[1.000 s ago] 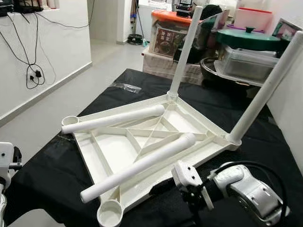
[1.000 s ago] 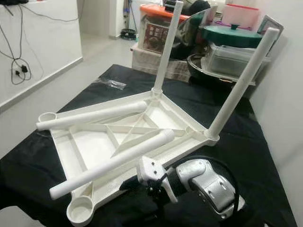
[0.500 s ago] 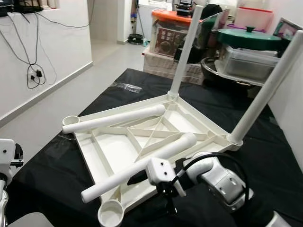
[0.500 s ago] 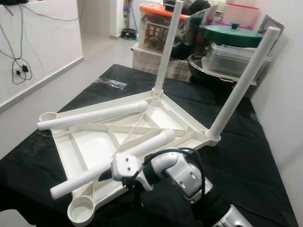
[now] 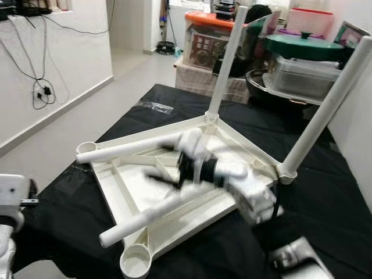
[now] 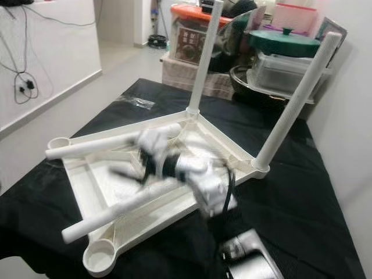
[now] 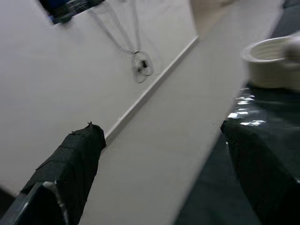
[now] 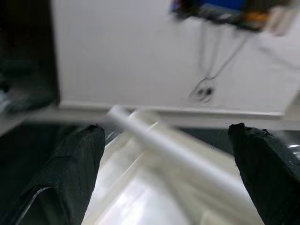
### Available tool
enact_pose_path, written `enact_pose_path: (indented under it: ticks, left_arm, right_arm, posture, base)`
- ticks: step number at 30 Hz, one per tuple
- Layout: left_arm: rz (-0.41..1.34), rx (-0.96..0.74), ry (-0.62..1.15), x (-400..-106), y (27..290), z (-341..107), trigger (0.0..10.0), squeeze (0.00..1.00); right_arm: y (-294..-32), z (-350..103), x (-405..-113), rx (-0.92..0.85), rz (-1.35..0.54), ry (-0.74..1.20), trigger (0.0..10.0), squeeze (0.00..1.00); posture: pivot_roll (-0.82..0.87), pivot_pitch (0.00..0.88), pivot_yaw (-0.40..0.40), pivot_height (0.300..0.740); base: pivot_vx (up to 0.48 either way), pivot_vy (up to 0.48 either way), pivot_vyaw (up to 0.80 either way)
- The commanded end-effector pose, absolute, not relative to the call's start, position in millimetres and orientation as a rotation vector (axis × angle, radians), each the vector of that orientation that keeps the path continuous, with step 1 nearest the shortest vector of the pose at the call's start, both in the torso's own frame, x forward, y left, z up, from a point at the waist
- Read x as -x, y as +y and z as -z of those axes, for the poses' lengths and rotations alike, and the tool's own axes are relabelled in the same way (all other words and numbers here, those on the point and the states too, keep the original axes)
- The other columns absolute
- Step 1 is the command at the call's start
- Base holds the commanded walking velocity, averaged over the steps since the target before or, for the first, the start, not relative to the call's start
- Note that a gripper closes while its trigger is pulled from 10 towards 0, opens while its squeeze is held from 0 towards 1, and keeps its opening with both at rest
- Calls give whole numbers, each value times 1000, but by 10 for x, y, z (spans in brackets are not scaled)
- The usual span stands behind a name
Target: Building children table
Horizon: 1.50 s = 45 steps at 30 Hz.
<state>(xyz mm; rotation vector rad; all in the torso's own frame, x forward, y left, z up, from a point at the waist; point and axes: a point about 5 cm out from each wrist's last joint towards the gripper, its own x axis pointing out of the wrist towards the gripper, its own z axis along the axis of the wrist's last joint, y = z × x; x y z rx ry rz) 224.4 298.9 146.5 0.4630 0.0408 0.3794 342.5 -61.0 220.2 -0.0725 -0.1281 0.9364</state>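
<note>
Plain white room, cables hanging down the wall, storage bins (image 5: 232,40) and a green lidded pot (image 5: 305,46) stacked at the far end. Black-covered worktop (image 5: 325,192) in the middle, carrying the upside-down white table top (image 5: 139,186) with its ribbed underside facing up. Two legs already standing in their corner sockets: far leg (image 5: 228,61) and right-hand leg (image 5: 328,107). Two more lying loose across the ribs: upper loose leg (image 5: 125,148) and lower loose leg (image 5: 145,220), with an empty corner socket (image 5: 135,263) at the near edge.

Right gripper (image 5: 165,174) blurred, stretched out over the middle of the table top, between the two loose legs. In the right wrist view, black fingers (image 8: 70,173) spread wide apart, nothing between them, one loose leg lying ahead of and between the tips.

Left gripper (image 7: 178,154) down beside the worktop's edge, fingers (image 7: 75,164) parted and empty, bare floor between them, another socket just past one fingertip.
</note>
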Motion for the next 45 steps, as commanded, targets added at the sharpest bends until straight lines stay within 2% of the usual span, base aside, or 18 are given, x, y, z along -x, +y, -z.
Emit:
enact_pose_path:
  ticks: [1,3,4,6,8,11,15,16,21,26,45]
  left_arm:
    - [-255,-437,14,-2276,2751,-1437,10000,0]
    - [-223,-431,11,-2275,2689,-1425,10000,0]
    - [-123,-398,-20,-2237,2442,-1397,10000,0]
    - [-123,-398,-20,-2237,2442,-1397,10000,0]
    - [-56,-373,-48,-2169,2221,-1375,10000,0]
    - [-53,-377,-79,-2128,2136,-1398,10000,0]
    - [-74,-412,-104,-2133,2156,-1453,10000,0]
    - [-133,-453,-151,-2160,2264,-1588,10000,0]
    - [-184,-474,-200,-2181,2405,-1757,10000,0]
    - [-180,-473,-209,-2171,2384,-1786,10000,0]
    - [-167,-439,-232,-2241,2262,-1824,10000,0]
  right_arm:
    - [-722,-2111,-3501,-3,-820,-91,10000,0]
    - [-732,-2115,-3517,-23,-794,-93,10000,0]
    - [-739,-2117,-3501,-42,-757,-121,10000,0]
    - [-739,-2117,-3501,-42,-757,-121,10000,0]
    - [-769,-2115,-3470,-34,-689,-158,10000,0]
    - [-815,-2097,-3460,-26,-614,-187,10000,0]
    - [-829,-2069,-3459,-37,-589,-187,10000,0]
    - [-826,-2034,-3468,-62,-562,-180,10000,0]
    - [-781,-2035,-3473,-100,-549,-180,10000,0]
    - [-763,-2045,-3476,-120,-534,-183,10000,0]
    - [-833,-2048,-3495,-161,-447,-185,10000,0]
  posture:
    - [79,0,-112,740]
    - [79,0,-112,740]
    - [80,0,-107,740]
    - [80,0,-107,740]
    - [79,0,-107,740]
    - [81,0,-112,740]
    - [85,0,-115,740]
    - [90,0,-115,740]
    - [91,0,-114,740]
    - [91,0,-111,740]
    - [82,0,-107,740]
  base:
    - [0,0,0]
    - [0,0,0]
    - [0,0,0]
    - [0,0,0]
    - [0,0,0]
    - [0,0,0]
    - [0,0,0]
    - [0,0,0]
    - [0,0,0]
    - [0,0,0]
    - [-360,0,0]
